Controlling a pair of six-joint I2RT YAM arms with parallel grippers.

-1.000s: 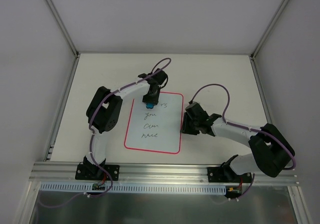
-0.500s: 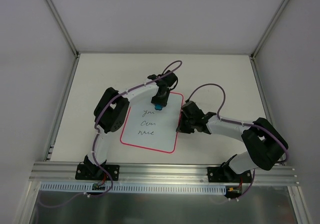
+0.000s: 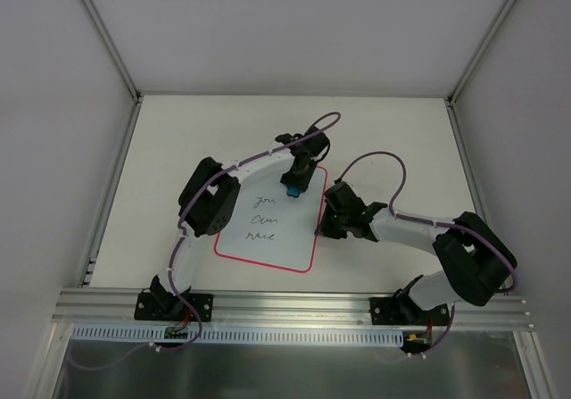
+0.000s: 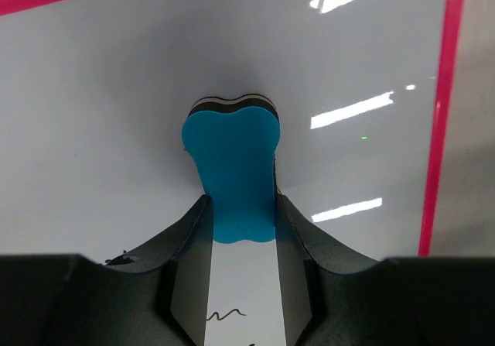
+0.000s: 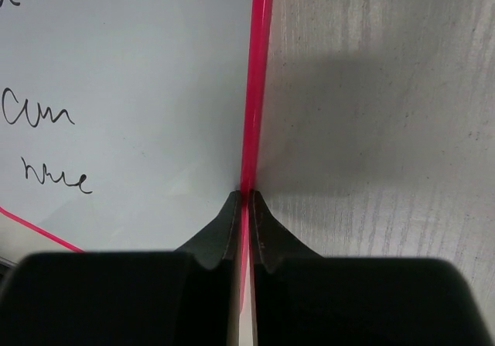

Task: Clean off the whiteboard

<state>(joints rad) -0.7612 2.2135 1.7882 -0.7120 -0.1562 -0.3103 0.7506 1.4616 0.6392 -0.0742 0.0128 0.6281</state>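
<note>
L tool [image 4: 242, 205] gripped blue eraser [image 4: 232, 149], pressed on whiteboard [image 3: 268, 249] nr top-R corner. R tool [image 5: 245, 200] pinched board's R edge, on worktop [image 5: 371, 90]. 3 handwritten lines were legible.

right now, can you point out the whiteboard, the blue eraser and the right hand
whiteboard [image 3: 287, 243]: top external view, blank white area near its lower right corner
blue eraser [image 4: 232, 164]: left wrist view, middle of its blue face
right hand [image 5: 246, 199]: right wrist view, midway between its fingertips
</note>
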